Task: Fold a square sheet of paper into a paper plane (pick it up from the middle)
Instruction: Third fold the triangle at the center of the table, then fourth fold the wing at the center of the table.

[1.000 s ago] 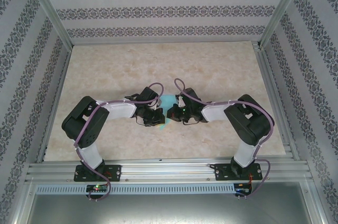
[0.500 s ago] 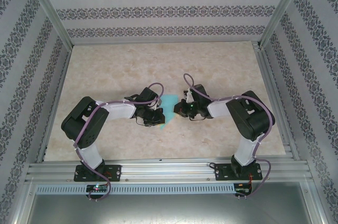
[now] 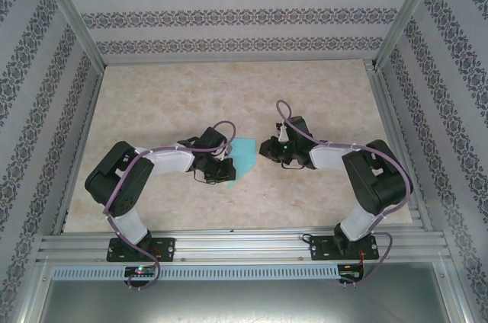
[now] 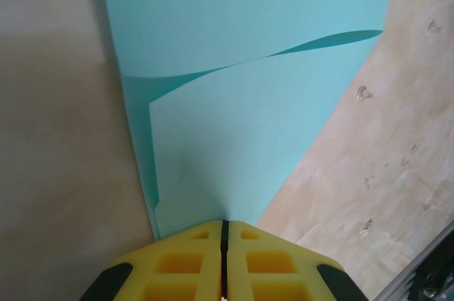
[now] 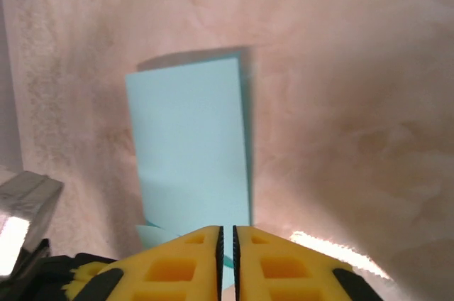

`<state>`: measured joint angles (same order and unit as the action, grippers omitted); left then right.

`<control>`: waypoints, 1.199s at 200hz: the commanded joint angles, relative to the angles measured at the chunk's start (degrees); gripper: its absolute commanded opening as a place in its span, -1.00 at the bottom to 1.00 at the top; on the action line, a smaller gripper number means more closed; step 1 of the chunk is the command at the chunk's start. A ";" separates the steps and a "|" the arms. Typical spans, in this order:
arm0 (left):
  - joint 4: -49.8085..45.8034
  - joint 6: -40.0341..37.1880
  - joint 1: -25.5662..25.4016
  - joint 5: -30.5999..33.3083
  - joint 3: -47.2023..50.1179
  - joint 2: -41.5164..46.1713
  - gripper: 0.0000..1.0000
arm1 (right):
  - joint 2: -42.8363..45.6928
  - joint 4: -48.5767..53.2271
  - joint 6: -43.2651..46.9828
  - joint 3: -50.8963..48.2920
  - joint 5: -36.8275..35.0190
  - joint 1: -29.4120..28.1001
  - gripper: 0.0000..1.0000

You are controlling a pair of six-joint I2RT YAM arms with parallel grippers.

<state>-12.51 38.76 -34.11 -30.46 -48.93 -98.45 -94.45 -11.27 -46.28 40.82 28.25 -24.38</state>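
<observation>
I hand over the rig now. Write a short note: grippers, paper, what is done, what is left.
Left gripper: shut on the paper, pinching its near edge.
Right gripper: jaws nearly together, holding nothing, pulled back to the right of the sheet.
Paper: folded over on itself, top layer curling up, lying on the table between the arms.
Done: a first fold, not pressed flat.
Left: flatten the crease, then all further folds; no plane shape yet.

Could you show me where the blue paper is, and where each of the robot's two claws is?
square sheet of paper (image 4: 234, 138): left wrist view, on its upper folded layer.
left gripper (image 4: 224, 244): left wrist view, at the seam between its yellow fingertips.
right gripper (image 5: 228, 241): right wrist view, between its yellow fingertips.
</observation>
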 commanded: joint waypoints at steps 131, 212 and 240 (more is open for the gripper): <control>-10.30 -4.13 1.24 8.82 -7.79 -0.25 -0.75 | -1.35 -4.43 -5.54 -2.64 3.51 -6.46 -0.20; -9.81 -4.74 1.20 8.76 -7.07 0.90 -0.67 | -5.62 -7.72 -5.30 1.72 7.14 -7.00 -0.27; -10.35 -4.48 0.14 9.78 -6.69 3.99 -0.44 | -7.48 -5.22 -2.82 4.57 8.18 -6.86 -0.43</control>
<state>-21.08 34.85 -33.30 -22.17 -56.01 -98.19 -99.94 -17.34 -51.92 42.35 34.22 -30.65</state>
